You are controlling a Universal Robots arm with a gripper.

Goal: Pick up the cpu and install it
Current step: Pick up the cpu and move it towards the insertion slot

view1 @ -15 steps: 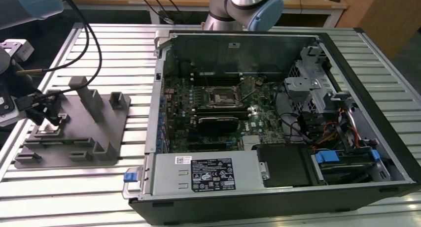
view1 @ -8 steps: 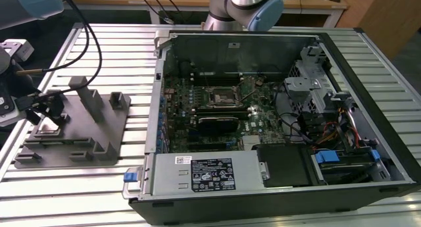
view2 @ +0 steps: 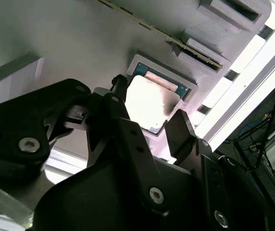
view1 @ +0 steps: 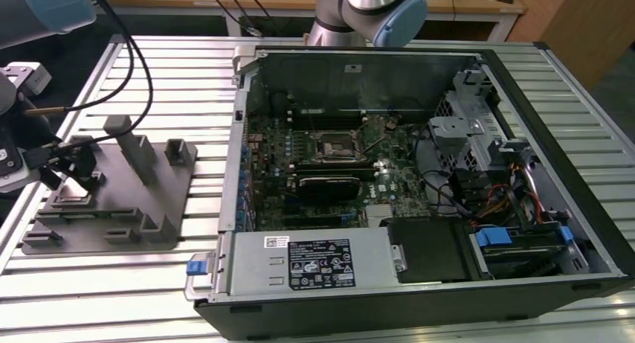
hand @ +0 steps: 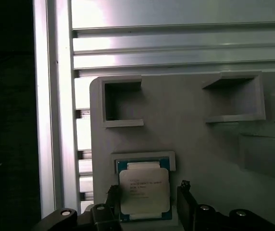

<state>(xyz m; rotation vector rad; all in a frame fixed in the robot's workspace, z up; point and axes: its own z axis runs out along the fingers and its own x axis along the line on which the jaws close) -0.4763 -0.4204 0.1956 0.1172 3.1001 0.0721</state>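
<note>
The cpu [hand: 143, 191], a flat square chip with a silver top and a green border, lies in a shallow recess of the grey fixture plate [hand: 185, 130]. In both wrist views my gripper [hand: 148, 202] hangs just above it, open. Its black fingertips [hand: 184, 198] stand on two opposite sides of the chip, with a small gap on at least one side. The second wrist view shows the cpu [view2: 149, 103] bright between the gripper's [view2: 151, 109] two fingers. In the exterior view the gripper [view1: 71, 172] is low over the fixture plate [view1: 149, 209], at the exterior view's left.
An open computer case [view1: 555, 135] lies at the exterior view's right, with the black-framed motherboard socket [view1: 332, 143] near its middle. Upright grey blocks [view1: 134, 149] rise from the fixture plate. Black cables [view1: 129, 53] hang by the arm. Everything rests on a slatted aluminium table [view1: 100, 283].
</note>
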